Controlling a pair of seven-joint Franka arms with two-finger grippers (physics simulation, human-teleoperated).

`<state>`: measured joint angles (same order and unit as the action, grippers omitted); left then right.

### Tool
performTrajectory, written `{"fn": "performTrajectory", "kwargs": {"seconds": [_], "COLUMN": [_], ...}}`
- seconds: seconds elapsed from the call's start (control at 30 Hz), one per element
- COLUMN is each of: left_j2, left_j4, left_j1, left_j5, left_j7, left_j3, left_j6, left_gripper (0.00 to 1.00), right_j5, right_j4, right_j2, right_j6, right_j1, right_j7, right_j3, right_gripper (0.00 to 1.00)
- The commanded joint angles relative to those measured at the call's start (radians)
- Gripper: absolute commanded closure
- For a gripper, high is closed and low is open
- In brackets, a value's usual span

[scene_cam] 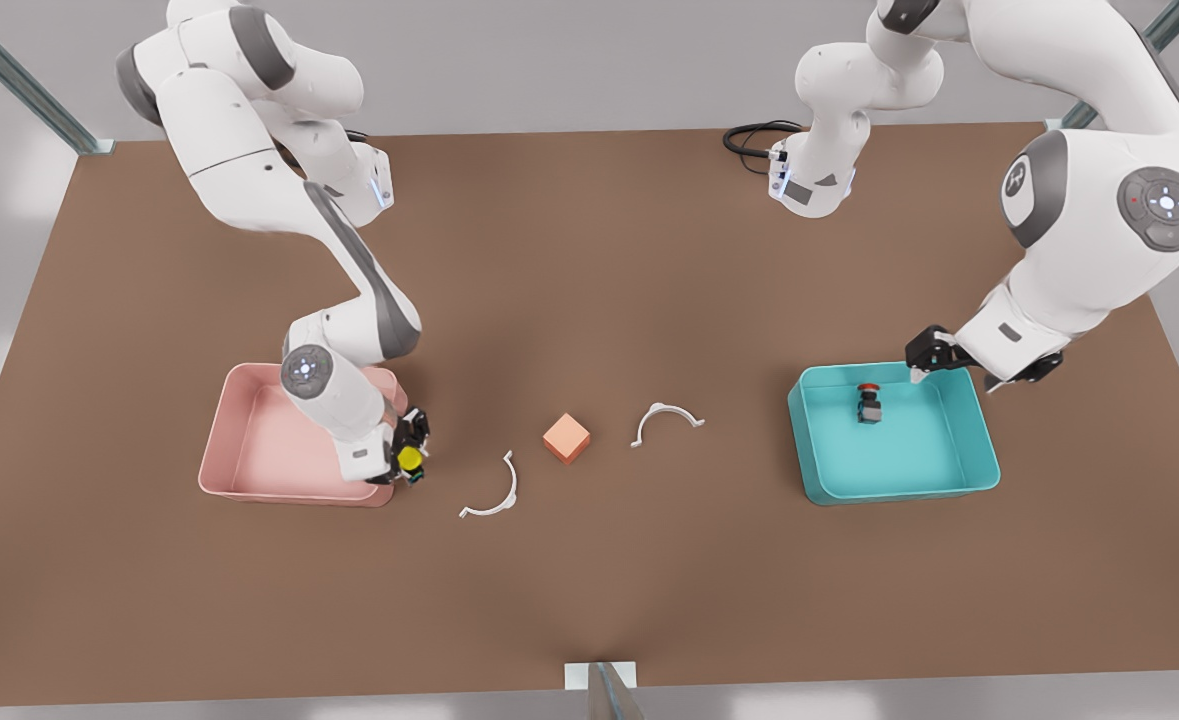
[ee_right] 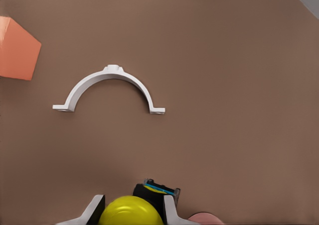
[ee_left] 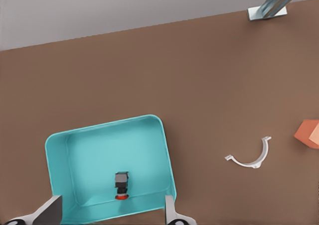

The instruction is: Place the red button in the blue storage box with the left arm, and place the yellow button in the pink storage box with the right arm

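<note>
Red button (scene_cam: 869,402) in blue storage box (scene_cam: 961,478), left jaws (scene_cam: 917,378) apart; right jaws (scene_cam: 410,459) clamp yellow button (scene_cam: 410,458).

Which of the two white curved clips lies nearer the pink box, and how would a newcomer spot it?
Start at the pink storage box on the front view's left, where the right gripper holds the yellow button at its corner. Just past that, toward the salmon cube, lies the white clip. Its arc bulges toward the cube, while the other clip arches away from the camera.
</note>
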<state>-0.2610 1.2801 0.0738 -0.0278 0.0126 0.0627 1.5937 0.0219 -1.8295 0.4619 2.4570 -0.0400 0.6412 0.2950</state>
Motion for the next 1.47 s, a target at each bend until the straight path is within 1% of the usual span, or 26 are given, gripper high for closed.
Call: {"fn": "performTrajectory", "kwargs": {"seconds": [0.0, 0.07, 0.23, 0.37, 0.43, 0.5, 0.57, 0.6, 0.63, 0.67, 0.7, 0.83, 0.87, 0.9, 0.97, 1.0, 1.03, 1.1, 1.13, 1.17, 1.2, 1.27, 1.33, 1.43], "left_j2": [0.000, 0.000, -0.009, -0.015, -0.017, -0.017, -0.017, -0.017, -0.015, -0.017, -0.017, -0.017, -0.017, -0.017, -0.017, -0.017, -0.017, -0.017, -0.015, -0.015, -0.015, -0.015, -0.015, -0.015], "left_j4": [-0.001, -0.001, -0.001, -0.001, -0.001, -0.001, -0.001, -0.001, -0.001, -0.001, -0.001, -0.001, -0.001, -0.001, -0.002, -0.002, -0.002, -0.002, -0.002, -0.002, -0.002, -0.002, -0.002, -0.002], "left_j1": [0.000, 0.001, 0.009, 0.009, 0.009, 0.009, 0.009, 0.009, 0.009, 0.009, 0.009, 0.009, 0.009, 0.009, 0.009, 0.009, 0.009, 0.007, 0.009, 0.009, 0.007, 0.007, 0.009, 0.009], "left_j5": [-0.001, 0.000, 0.000, 0.000, 0.000, 0.000, 0.000, 0.000, 0.000, 0.000, 0.000, 0.000, 0.000, 0.000, 0.000, 0.000, 0.000, 0.000, 0.000, 0.000, 0.000, 0.000, 0.000, 0.000], "left_j7": [-0.302, -0.302, -0.302, -0.302, -0.302, -0.302, -0.304, -0.304, -0.302, -0.302, -0.302, -0.302, -0.302, -0.302, -0.299, -0.299, -0.299, -0.299, -0.299, -0.299, -0.299, -0.299, -0.299, -0.299], "left_j3": [0.000, 0.002, 0.002, 0.003, 0.002, 0.002, 0.002, 0.002, 0.002, 0.002, 0.003, 0.003, 0.003, 0.003, 0.003, 0.003, 0.005, 0.005, 0.005, 0.005, 0.005, 0.005, 0.006, 0.006], "left_j6": [-0.026, -0.026, -0.023, -0.018, -0.018, -0.020, -0.021, -0.021, -0.023, -0.024, -0.024, -0.024, -0.024, -0.023, -0.023, -0.023, -0.023, -0.023, -0.023, -0.023, -0.023, -0.023, -0.023, -0.023], "left_gripper": [0.00, 0.00, 0.00, 0.00, 0.00, 0.00, 0.00, 0.00, 0.00, 0.00, 0.00, 0.00, 0.00, 0.00, 0.00, 0.00, 0.00, 0.00, 0.00, 0.00, 0.00, 0.00, 0.00, 0.00], "right_j5": [0.004, 0.004, 0.007, 0.006, 0.004, 0.004, 0.004, 0.004, 0.004, 0.003, 0.003, 0.004, 0.004, 0.006, 0.115, 0.147, 0.144, 0.112, 0.099, 0.092, 0.092, 0.092, 0.076, 0.043], "right_j4": [0.033, 0.039, -0.007, -0.212, -0.362, -0.369, -0.369, -0.367, -0.367, -0.367, -0.367, -0.367, -0.344, -0.243, 0.180, 0.295, 0.295, 0.292, 0.288, 0.280, 0.260, 0.208, 0.210, 0.211], "right_j2": [-0.031, -0.078, -0.127, -0.296, -0.427, -0.384, -0.374, -0.373, -0.373, -0.373, -0.373, -0.367, -0.356, -0.348, -0.325, -0.324, -0.321, -0.305, -0.305, -0.308, -0.331, -0.379, -0.376, -0.353], "right_j6": [-0.085, -0.112, -0.156, -0.144, -0.144, -0.058, -0.053, -0.053, -0.053, -0.052, -0.052, -0.053, -0.059, -0.140, -0.627, -0.762, -0.768, -0.770, -0.770, -0.771, -0.777, -0.770, -0.770, -0.757], "right_j1": [0.002, 0.015, 0.100, 0.164, 0.226, 0.232, 0.238, 0.236, 0.236, 0.236, 0.236, 0.236, 0.236, 0.236, 0.238, 0.230, 0.218, 0.227, 0.232, 0.246, 0.236, 0.100, 0.092, 0.089], "right_j7": [-0.063, -0.166, -0.218, -0.218, -0.216, -0.218, -0.222, -0.222, -0.222, -0.222, -0.222, -0.222, -0.222, -0.218, -0.204, -0.245, -0.423, -0.621, -0.672, -0.715, -0.744, -0.835, -0.831, -0.827], "right_j3": [0.003, 0.003, 0.003, 0.004, 0.003, 0.003, 0.003, 0.003, 0.003, 0.003, 0.003, 0.003, 0.003, 0.003, 0.003, 0.004, 0.004, -0.005, -0.007, -0.002, -0.019, -0.149, -0.175, -0.178], "right_gripper": [0.54, 0.54, 0.53, 0.53, 0.53, 0.51, 0.50, 0.47, 0.32, 0.22, 0.18, 0.17, 0.12, 0.00, 0.00, 0.00, 0.00, 0.00, 0.00, 0.00, 0.00, 0.00, 0.00, 0.00]}}
